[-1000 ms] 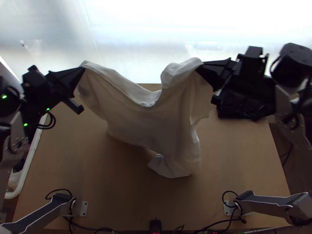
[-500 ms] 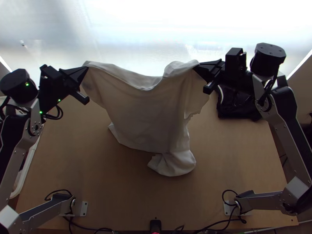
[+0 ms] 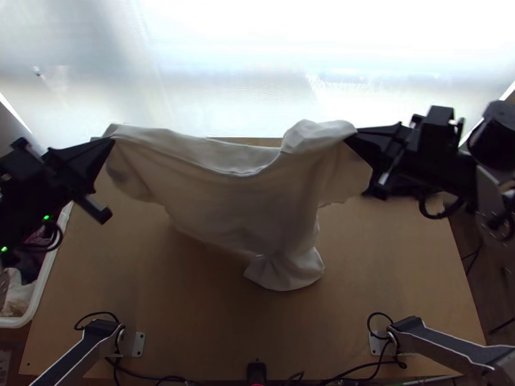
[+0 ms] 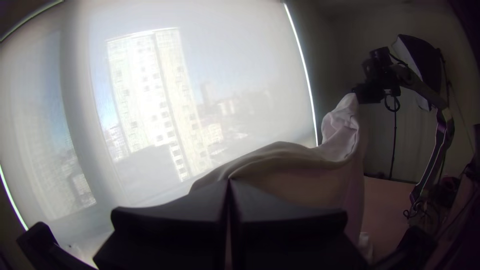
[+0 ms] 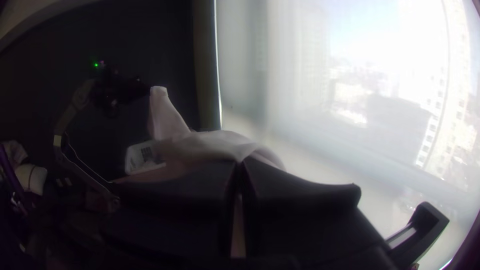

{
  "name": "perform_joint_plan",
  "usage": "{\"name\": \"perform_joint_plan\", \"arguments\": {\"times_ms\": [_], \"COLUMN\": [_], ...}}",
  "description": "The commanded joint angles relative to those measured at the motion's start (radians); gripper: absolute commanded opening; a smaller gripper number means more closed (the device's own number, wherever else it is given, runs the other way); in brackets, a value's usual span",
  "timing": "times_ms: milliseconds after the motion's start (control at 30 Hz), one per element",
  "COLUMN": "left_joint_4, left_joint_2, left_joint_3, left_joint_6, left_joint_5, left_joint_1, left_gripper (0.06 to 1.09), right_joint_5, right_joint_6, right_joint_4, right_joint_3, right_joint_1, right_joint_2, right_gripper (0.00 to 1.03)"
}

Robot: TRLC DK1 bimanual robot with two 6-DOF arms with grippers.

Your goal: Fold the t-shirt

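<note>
Top view shows left tool (image 3: 112,139) and right tool (image 3: 352,136) pinching the t-shirt (image 3: 232,199); left wrist view, a tower (image 4: 145,90).

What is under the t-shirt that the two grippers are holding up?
Beneath the t-shirt, the wooden table shows along the cloth's lower edge. What lies farther in is covered, so I can't tell whether anything else is there.

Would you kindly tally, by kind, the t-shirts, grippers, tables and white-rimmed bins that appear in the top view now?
T-shirt: 1
Grippers: 2 (left gripper, right gripper)
Table: 1
White-rimmed bin: 1
Total: 5
</note>
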Motion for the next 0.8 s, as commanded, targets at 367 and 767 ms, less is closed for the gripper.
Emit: {"name": "perform_joint_plan", "arguments": {"times_ms": [367,767], "left_joint_4": [-0.400,-0.109], "left_joint_2": [-0.225,-0.254], "left_joint_3": [0.100,-0.431], "left_joint_6": [-0.024,0.165], "left_joint_5": [0.001,-0.004], "left_joint_1": [0.000,0.056], "left_gripper": [0.10,0.10], "right_joint_5": [-0.003,0.001], "right_joint_6": [0.049,-0.028], "right_joint_4": [-0.136,0.048], "right_joint_3": [-0.133,-0.366], "right_joint_1": [0.034,-0.011], "right_joint_2": [-0.269,-0.069], "right_gripper": [0.03,0.03]}}
